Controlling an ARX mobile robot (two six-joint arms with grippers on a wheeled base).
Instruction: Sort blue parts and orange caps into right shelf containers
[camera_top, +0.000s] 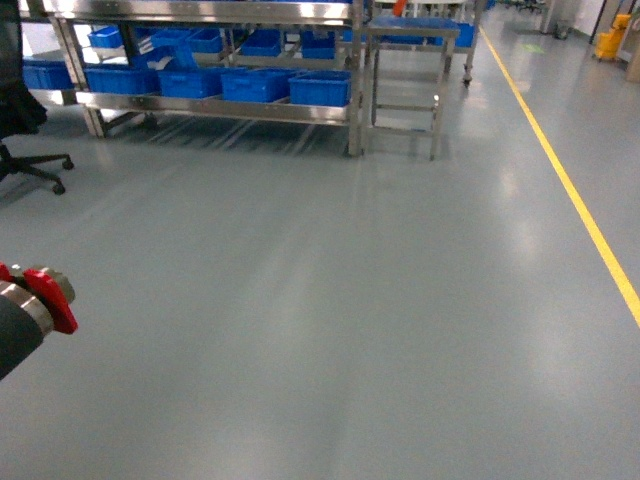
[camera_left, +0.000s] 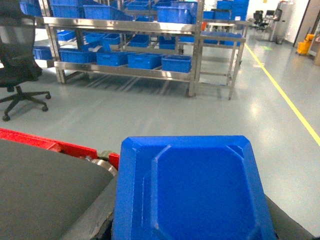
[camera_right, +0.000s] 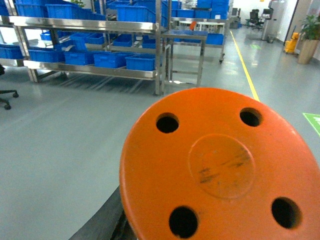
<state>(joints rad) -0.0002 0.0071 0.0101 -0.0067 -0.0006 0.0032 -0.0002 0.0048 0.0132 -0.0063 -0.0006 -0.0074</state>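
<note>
Blue crates (camera_top: 320, 88) sit on the steel shelf (camera_top: 215, 105) across the grey floor (camera_top: 330, 300), well apart from the robot, while a blue part (camera_left: 192, 192) fills the left wrist view and an orange cap (camera_right: 220, 167) the right, fingers hidden, but each gripper most likely holds its part.
</note>
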